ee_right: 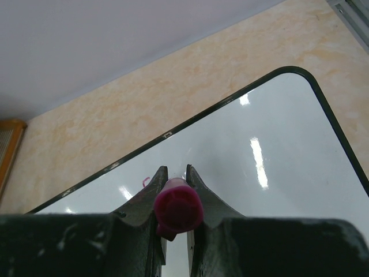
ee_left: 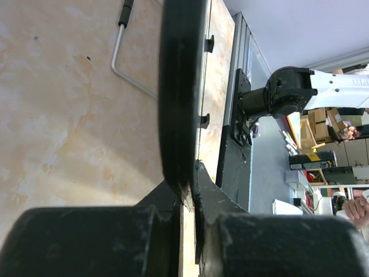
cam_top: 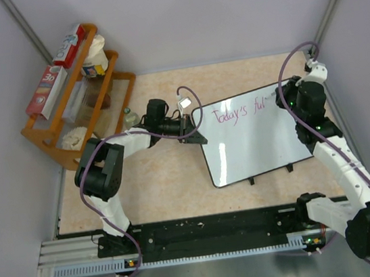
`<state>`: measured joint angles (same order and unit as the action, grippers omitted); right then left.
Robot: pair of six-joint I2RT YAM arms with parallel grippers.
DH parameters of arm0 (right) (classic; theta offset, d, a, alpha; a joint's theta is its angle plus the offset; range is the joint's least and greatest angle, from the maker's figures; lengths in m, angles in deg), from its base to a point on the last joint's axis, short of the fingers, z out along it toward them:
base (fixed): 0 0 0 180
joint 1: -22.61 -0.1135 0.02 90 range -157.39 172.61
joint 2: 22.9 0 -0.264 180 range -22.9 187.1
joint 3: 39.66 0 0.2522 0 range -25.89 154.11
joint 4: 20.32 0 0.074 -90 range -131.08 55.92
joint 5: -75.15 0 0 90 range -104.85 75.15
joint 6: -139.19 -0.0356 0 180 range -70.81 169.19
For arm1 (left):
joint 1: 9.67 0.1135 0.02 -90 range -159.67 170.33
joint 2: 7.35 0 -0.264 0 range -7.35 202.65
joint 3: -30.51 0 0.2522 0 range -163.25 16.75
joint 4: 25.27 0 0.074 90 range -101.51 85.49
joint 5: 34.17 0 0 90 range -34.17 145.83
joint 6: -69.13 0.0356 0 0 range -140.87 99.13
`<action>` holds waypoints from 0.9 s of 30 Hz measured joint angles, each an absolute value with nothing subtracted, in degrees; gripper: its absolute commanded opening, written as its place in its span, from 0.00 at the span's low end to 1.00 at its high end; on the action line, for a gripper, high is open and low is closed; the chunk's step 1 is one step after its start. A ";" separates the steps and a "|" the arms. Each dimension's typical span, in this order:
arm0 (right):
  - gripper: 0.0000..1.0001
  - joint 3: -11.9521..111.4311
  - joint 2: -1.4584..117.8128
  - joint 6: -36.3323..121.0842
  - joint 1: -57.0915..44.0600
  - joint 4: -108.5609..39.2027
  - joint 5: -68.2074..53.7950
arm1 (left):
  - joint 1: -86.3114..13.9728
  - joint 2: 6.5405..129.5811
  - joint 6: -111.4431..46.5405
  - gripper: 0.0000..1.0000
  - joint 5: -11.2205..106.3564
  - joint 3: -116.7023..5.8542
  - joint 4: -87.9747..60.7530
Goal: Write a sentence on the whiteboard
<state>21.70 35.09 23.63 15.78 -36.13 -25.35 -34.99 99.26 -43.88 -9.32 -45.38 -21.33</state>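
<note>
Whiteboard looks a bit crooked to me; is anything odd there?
Yes: the whiteboard sits skewed on the table, its left edge pinched by the left gripper. The pink sentence stops at "ful", mid-word.

Bright overhead light is cast evenly; glare streaks are seen on the whiteboard just beyond the right end effector.

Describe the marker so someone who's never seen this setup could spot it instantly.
Find the whiteboard on the right of the table. At its far right corner, the right hand is shut on the marker: the only pen, magenta-ended like the writing.
</note>
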 measured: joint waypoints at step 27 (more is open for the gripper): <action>0.00 14.49 29.00 23.00 15.85 -35.87 -25.22 | -34.97 99.26 -44.09 0.00 -9.14 -45.38 -20.94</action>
